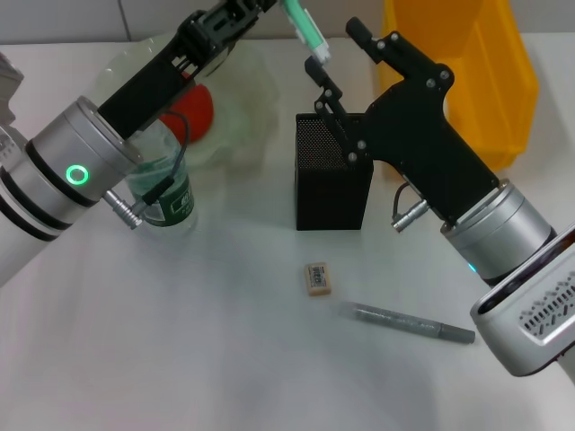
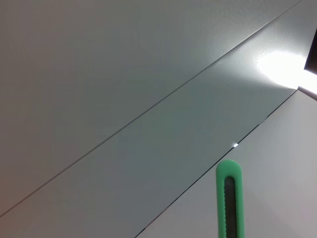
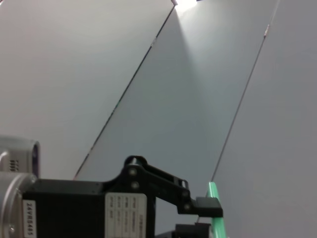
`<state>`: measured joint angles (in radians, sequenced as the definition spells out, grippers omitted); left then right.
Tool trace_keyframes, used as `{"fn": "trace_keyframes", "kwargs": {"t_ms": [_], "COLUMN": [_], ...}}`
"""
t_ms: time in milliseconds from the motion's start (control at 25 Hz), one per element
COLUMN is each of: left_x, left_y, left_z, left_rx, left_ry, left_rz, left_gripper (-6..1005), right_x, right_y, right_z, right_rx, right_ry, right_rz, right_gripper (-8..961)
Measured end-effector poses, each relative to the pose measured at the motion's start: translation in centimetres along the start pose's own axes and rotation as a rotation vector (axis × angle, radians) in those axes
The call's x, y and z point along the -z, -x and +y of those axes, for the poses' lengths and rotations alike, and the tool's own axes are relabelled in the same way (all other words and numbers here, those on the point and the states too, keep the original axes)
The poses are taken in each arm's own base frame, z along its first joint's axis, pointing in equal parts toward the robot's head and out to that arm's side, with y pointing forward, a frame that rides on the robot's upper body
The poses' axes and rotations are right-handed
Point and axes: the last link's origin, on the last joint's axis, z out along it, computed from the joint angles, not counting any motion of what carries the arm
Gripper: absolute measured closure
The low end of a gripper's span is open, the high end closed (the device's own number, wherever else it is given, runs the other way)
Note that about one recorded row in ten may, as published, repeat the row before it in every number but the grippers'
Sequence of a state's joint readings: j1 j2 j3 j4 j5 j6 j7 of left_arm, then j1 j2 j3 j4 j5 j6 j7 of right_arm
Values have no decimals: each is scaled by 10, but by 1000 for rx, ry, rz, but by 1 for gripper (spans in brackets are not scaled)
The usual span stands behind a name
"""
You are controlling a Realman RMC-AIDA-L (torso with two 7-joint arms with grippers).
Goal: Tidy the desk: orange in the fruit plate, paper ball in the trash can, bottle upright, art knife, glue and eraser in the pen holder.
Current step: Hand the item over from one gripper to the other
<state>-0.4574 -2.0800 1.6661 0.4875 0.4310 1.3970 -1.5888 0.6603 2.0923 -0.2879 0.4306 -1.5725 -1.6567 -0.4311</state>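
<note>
The left gripper (image 1: 286, 11) is clenched on the green art knife (image 1: 307, 31), held high above and just behind the black mesh pen holder (image 1: 331, 175), its free end tilted down toward the open-jawed right gripper (image 1: 340, 54). That gripper hovers over the pen holder's far rim, one finger just beside the knife's lower tip; whether they touch is unclear.

The knife looks light, stiff and slim, with a smooth plastic body that could slide or pivot in a narrow pinch. A hold across its flat faces near the middle seems safest, away from the blade end.

In front of the pen holder on the white tabletop (image 1: 180, 341), the eraser (image 1: 318, 277) is small and grippy, best pinched across its short sides. The grey glue stick (image 1: 413, 323), farther right, is round and likely to roll, so take it across mid-length.
</note>
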Motion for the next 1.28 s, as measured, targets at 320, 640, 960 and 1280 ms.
{"fn": "trace_keyframes", "kwargs": {"t_ms": [320,640,960,1280], "left_x": [2,1,0,-1], "left_y": [0,2,2,3], "left_z": [-1,-2,-3,-3], "left_rx": [-3,2,1,5], "left_ry": [-7,-13,-16,-16], "left_rz": [3,-2,-4,-6], "left_gripper": [810,810,810,809], "right_x": [-2,-5,-8,-13], "right_y": [1,0,1,-3], "right_z": [4,3,2,4], "right_rx": [-3,-1,-3,1], "right_ry": [26,23,24,43], "right_rz": [-11,-6,-11,9], "right_gripper": [570,580,590,601]}}
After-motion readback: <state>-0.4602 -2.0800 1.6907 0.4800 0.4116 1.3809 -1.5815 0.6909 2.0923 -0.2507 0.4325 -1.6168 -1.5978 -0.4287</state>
